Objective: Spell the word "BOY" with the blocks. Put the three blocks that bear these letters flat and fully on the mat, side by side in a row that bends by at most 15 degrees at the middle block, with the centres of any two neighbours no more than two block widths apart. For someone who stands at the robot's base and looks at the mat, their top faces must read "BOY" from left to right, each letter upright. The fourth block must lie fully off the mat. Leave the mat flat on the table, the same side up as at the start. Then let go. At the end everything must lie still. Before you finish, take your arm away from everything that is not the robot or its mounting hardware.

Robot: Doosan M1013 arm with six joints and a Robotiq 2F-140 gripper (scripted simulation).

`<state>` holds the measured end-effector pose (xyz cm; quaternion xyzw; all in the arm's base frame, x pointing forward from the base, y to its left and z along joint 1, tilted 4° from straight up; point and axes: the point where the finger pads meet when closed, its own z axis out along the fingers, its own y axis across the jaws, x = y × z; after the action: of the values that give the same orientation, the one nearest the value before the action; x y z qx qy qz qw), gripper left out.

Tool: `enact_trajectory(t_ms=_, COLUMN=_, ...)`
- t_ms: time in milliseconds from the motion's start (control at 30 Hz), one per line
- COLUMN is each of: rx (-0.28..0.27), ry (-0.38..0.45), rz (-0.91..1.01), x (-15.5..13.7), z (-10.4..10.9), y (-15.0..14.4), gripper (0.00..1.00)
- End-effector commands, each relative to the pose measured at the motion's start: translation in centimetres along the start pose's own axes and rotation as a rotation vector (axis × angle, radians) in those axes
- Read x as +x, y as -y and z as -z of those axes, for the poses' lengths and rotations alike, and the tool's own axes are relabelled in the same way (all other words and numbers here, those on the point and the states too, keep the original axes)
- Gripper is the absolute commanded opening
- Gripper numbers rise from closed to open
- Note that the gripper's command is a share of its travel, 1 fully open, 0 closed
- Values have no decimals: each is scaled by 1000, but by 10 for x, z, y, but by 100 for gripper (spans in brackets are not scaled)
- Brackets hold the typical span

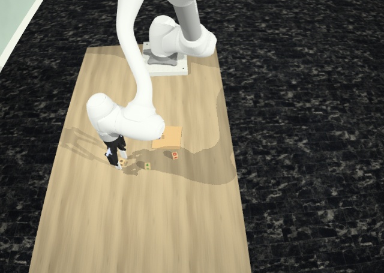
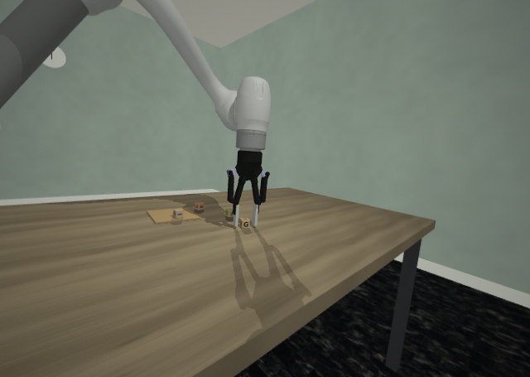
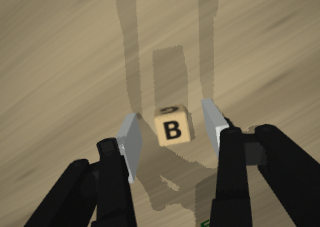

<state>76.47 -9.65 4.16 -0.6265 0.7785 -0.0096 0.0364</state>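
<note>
Orange mat (image 1: 172, 137) on table (image 1: 139, 208); red-marked block (image 1: 174, 155) off mat.

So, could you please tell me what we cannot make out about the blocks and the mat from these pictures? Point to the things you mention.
- Mat (image 1: 173, 134) (image 2: 160, 215): its far-left part is hidden under the arm in the top view.
- Block on the mat (image 2: 178, 213): mostly hidden by the arm in the top view; its blue mark is too small to read in the exterior view.
- Green-marked block (image 1: 147, 165) (image 2: 228, 214): cut off by the wrist view's bottom edge.
</note>
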Motion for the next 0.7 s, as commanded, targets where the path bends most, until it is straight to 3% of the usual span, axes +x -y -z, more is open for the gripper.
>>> enact_trajectory(t_ms=0, rx=-5, ry=2, rz=-2, x=-2, z=-6, y=-3, gripper=37)
enact_trajectory(t_ms=33, rx=-5, ry=2, rz=-2, x=-2, z=-6, y=-3, gripper=37)
enact_trajectory(t_ms=67, rx=-5, ry=2, rz=-2, x=-2, z=-6, y=-3, gripper=25)
enact_trajectory(t_ms=600, rx=-5, ry=2, rz=-2, x=-2, z=-6, y=-3, gripper=25)
enact_trajectory(t_ms=633, rx=-5, ry=2, rz=-2, x=-2, z=-6, y=-3, gripper=13)
enact_trajectory(t_ms=667, rx=-5, ry=2, rz=-2, x=-2, z=-6, y=-3, gripper=13)
